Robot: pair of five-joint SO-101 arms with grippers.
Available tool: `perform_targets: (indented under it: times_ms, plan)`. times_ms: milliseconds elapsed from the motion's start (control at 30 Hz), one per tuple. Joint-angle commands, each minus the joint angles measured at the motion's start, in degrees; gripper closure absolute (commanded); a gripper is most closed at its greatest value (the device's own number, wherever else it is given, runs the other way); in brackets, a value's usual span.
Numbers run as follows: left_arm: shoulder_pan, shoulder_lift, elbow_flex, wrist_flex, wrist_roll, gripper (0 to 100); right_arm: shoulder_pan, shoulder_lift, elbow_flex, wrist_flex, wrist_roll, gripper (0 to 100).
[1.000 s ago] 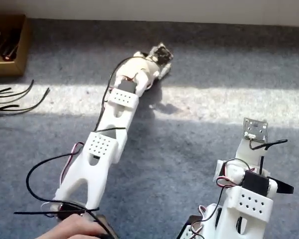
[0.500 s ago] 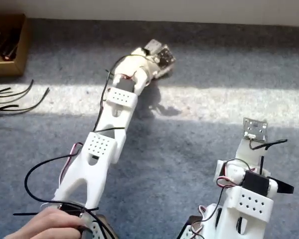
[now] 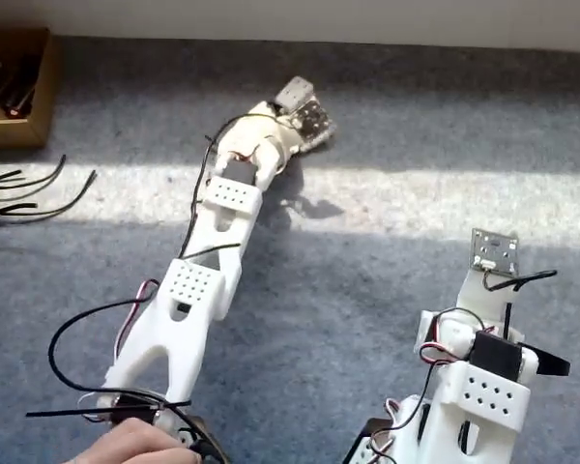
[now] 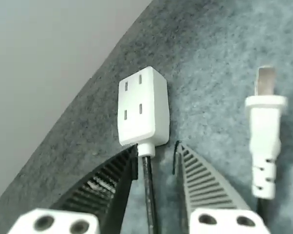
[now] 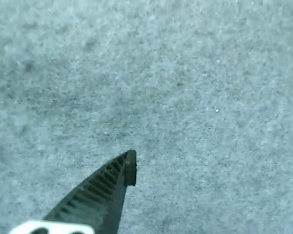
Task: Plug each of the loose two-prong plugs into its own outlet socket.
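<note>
A white outlet block [image 4: 141, 107] with two pairs of slots lies on the grey carpet close to the wall. Its black cord [image 4: 147, 195] runs back between the fingers of my left gripper [image 4: 156, 156], which is open and straddles the cord just behind the block. One finger [image 4: 122, 170] sits against the cord and the other stands apart from it. A white two-prong plug [image 4: 264, 141] lies loose beside the block, prongs pointing away from me. My left arm [image 3: 227, 208] stretches to the far middle of the carpet. My right arm [image 3: 483, 387] is folded at the near right, and one finger [image 5: 129, 168] hangs over bare carpet, holding nothing.
A cardboard box [image 3: 14, 92] stands at the far left, with black cables [image 3: 29, 193] lying on the carpet below it. A person's hand [image 3: 135, 445] rests at the base of my left arm. The pale wall [image 4: 49, 73] runs just beyond the outlet block.
My left wrist has shifted slightly toward the far left. The hand at the arm's base has moved a little. The right arm has kept still.
</note>
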Motion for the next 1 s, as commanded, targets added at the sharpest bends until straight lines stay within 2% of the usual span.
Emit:
perform_targets:
  times_ms: [0, 333, 633, 733, 800, 967]
  plan:
    - [0.57, 0.66, -2.33, -0.53, 0.62, 81, 0.57, 0.13, -1.71, 0.40, 0.62, 33.2]
    - [3.03, 9.36, -2.42, -0.62, 0.53, 81, 0.75, 0.13, -1.63, 0.40, 0.62, 33.2]
    - [1.71, 9.27, -2.86, -0.53, 0.53, 81, 0.75, 0.13, -1.63, 0.40, 0.62, 33.2]
    - [0.92, 5.58, -2.95, 0.44, 0.53, 81, 0.57, 0.13, -1.63, 0.40, 0.62, 33.2]
    - [0.04, 1.01, -2.95, 7.56, 0.79, 81, 0.57, 0.13, -1.63, 0.40, 0.62, 33.2]
    - [-1.71, -16.66, -2.95, 38.15, 1.76, 81, 0.57, 0.13, -1.63, 0.40, 0.62, 33.2]
